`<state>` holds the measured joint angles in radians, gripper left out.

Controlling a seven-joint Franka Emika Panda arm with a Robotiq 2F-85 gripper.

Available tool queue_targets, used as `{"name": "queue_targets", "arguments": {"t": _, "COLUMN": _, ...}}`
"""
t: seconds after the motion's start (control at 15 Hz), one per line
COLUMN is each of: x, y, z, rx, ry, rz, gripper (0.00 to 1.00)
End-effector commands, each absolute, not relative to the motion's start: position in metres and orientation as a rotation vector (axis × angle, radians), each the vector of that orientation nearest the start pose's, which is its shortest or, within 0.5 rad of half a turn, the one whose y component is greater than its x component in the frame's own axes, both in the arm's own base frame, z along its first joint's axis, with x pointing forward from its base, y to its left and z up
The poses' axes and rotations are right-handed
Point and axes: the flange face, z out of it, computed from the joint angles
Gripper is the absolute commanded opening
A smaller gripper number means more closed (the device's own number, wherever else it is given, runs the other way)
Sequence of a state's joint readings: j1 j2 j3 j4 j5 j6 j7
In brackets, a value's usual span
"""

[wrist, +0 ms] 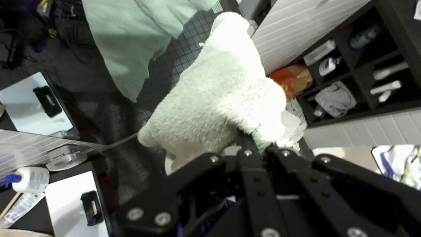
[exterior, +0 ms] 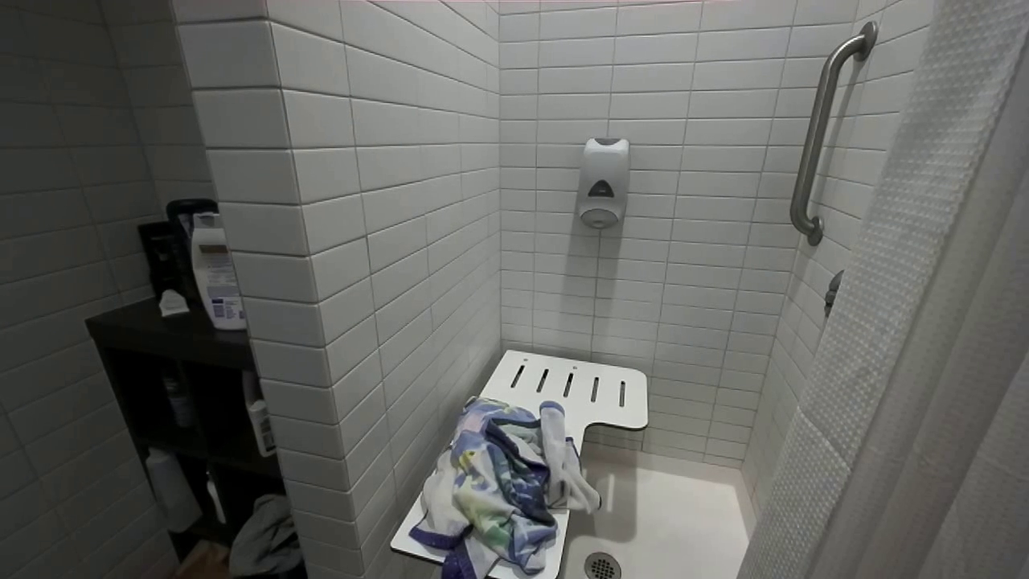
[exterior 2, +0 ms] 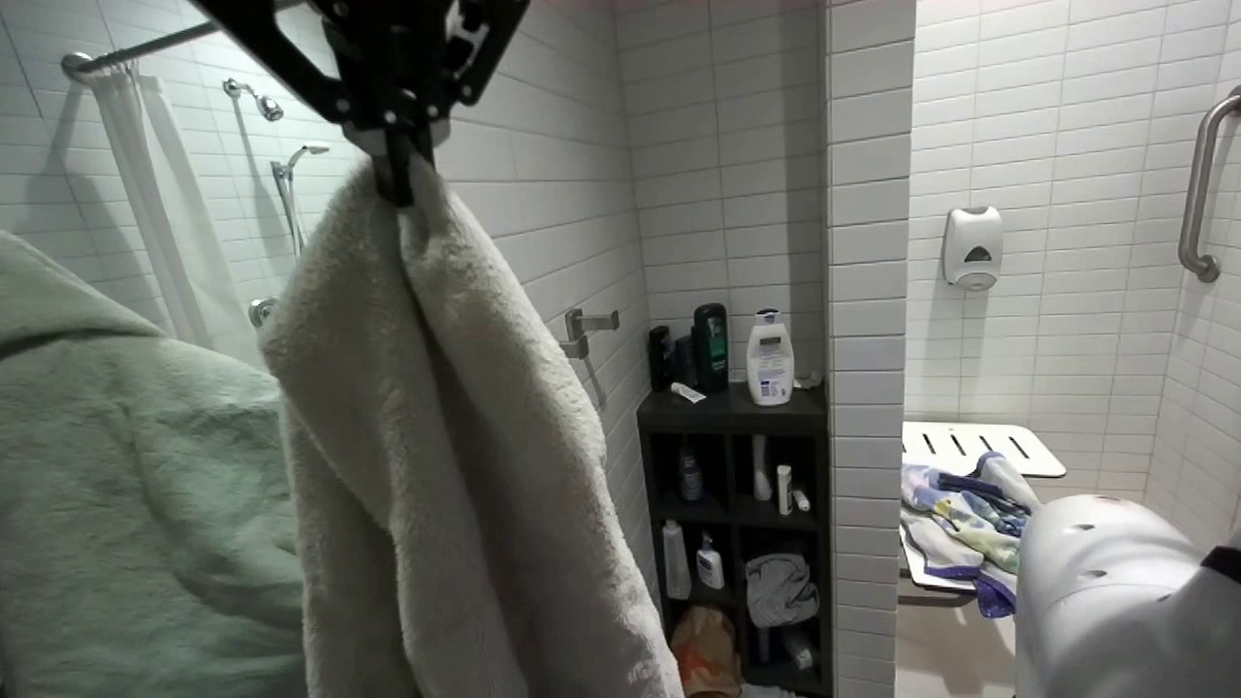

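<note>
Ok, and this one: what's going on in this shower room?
The robot's gripper is shut on a gathered pinch of a fluffy white cloth, perhaps a towel, which hangs from it in loose folds. A pale green cloth is close by, and bottles stand on a black cubby shelf. On the slotted white shower bench lies a crumpled multicolored cloth, away from the gripper. Whether the white cloth's lower end touches anything can't be told.

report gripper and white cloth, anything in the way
Gripper shut on white cloth, cloth hanging in folds. Pale green cloth nearby, can't tell if obstructing.
</note>
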<state>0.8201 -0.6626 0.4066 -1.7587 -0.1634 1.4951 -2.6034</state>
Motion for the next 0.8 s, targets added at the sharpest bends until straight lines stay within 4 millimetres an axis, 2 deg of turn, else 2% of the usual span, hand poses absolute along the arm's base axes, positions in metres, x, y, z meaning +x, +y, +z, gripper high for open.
{"name": "queue_targets", "arguments": {"t": 0.0, "x": -0.003, "y": 0.331, "z": 0.819, "rx": -0.907, "ry": 2.281, "rz": 0.017, "gripper": 0.02}}
{"name": "queue_targets", "arguments": {"t": 0.13, "x": -0.022, "y": 0.334, "z": 0.819, "rx": -0.945, "ry": 2.159, "rz": 0.002, "gripper": 0.02}}
{"name": "queue_targets", "arguments": {"t": 0.2, "x": -0.023, "y": 0.335, "z": 0.818, "rx": -0.936, "ry": 2.100, "rz": -0.007, "gripper": 0.02}}
{"name": "queue_targets", "arguments": {"t": 0.27, "x": -0.017, "y": 0.337, "z": 0.817, "rx": -0.913, "ry": 2.047, "rz": -0.018, "gripper": 0.02}}
{"name": "queue_targets", "arguments": {"t": 0.33, "x": -0.025, "y": 0.333, "z": 0.814, "rx": -0.937, "ry": 2.140, "rz": -0.019, "gripper": 0.07}}
{"name": "queue_targets", "arguments": {"t": 0.6, "x": -0.019, "y": 0.341, "z": 0.808, "rx": -0.932, "ry": 2.085, "rz": -0.035, "gripper": 0.07}}
{"name": "queue_targets", "arguments": {"t": 0.67, "x": -0.019, "y": 0.341, "z": 0.807, "rx": -0.932, "ry": 2.085, "rz": -0.036, "gripper": 0.02}}
{"name": "queue_targets", "arguments": {"t": 0.73, "x": -0.018, "y": 0.338, "z": 0.801, "rx": -0.926, "ry": 2.099, "rz": -0.035, "gripper": 0.02}}
